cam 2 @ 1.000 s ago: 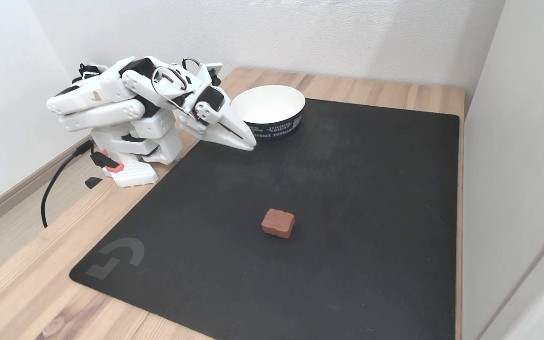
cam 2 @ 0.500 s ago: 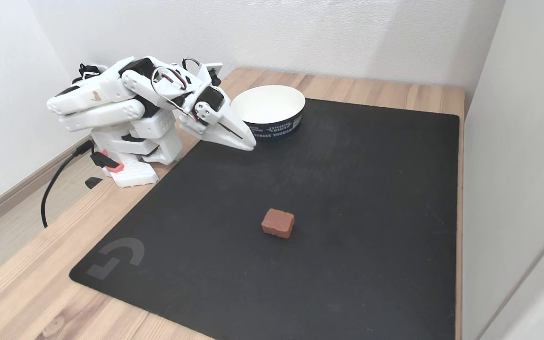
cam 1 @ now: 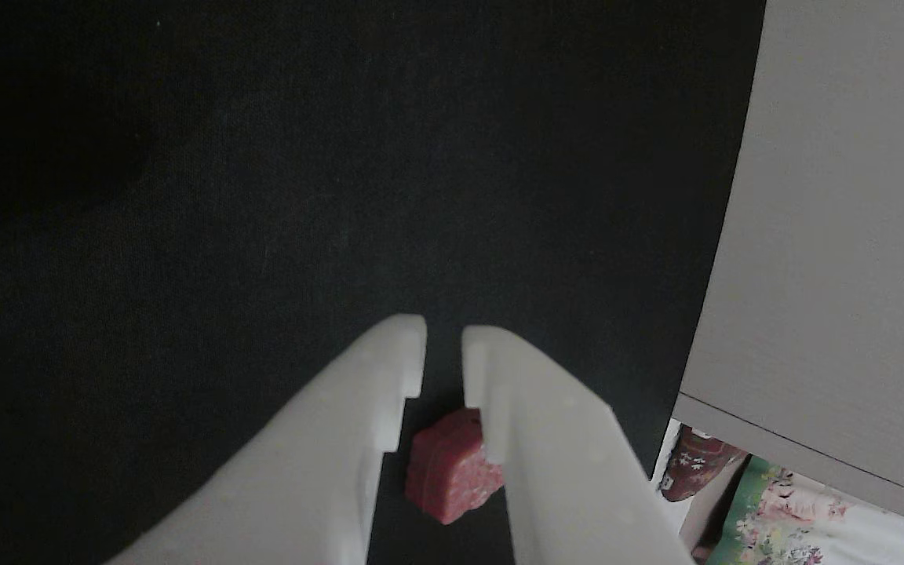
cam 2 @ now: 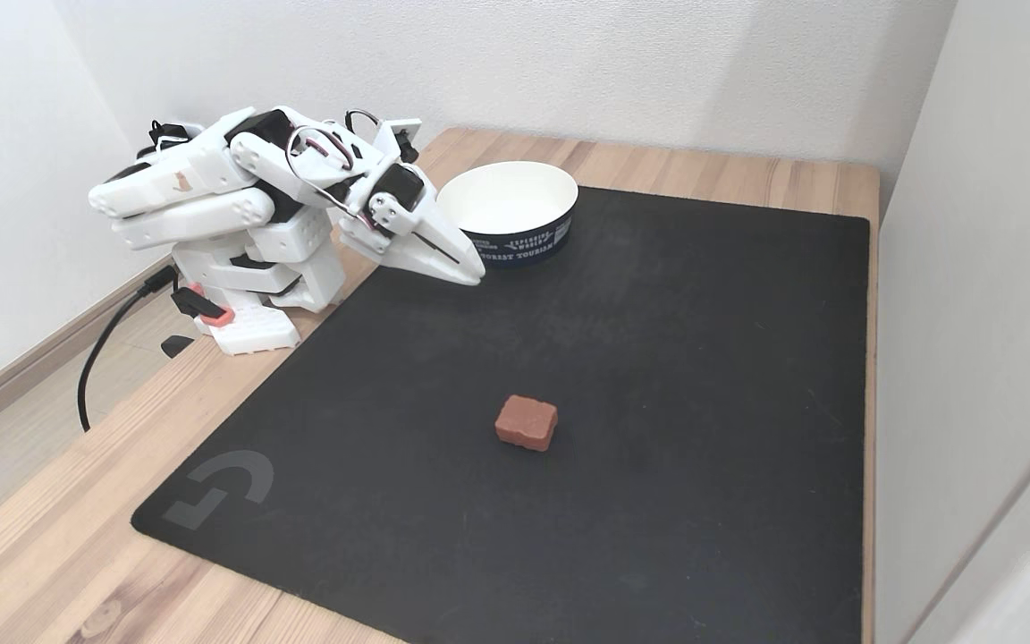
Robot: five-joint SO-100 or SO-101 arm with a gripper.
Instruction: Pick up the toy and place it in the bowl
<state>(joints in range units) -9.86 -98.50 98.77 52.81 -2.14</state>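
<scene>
Fixed view: toy (cam 2: 526, 422) on mat, well apart from pincer (cam 2: 470, 273).

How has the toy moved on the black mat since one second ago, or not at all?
No. In the fixed view the toy lies at the same spot, equally far from the mat's grey logo.

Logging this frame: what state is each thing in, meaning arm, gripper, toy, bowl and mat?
Arm: folded low over its base.
Gripper: all but shut, a narrow gap at the tips, holding nothing, beside the bowl.
Toy block: lying flat on the mat, apart from the gripper, not grasped.
Bowl: upright, empty, at the mat's far corner.
Mat: flat on the wooden table.
</scene>
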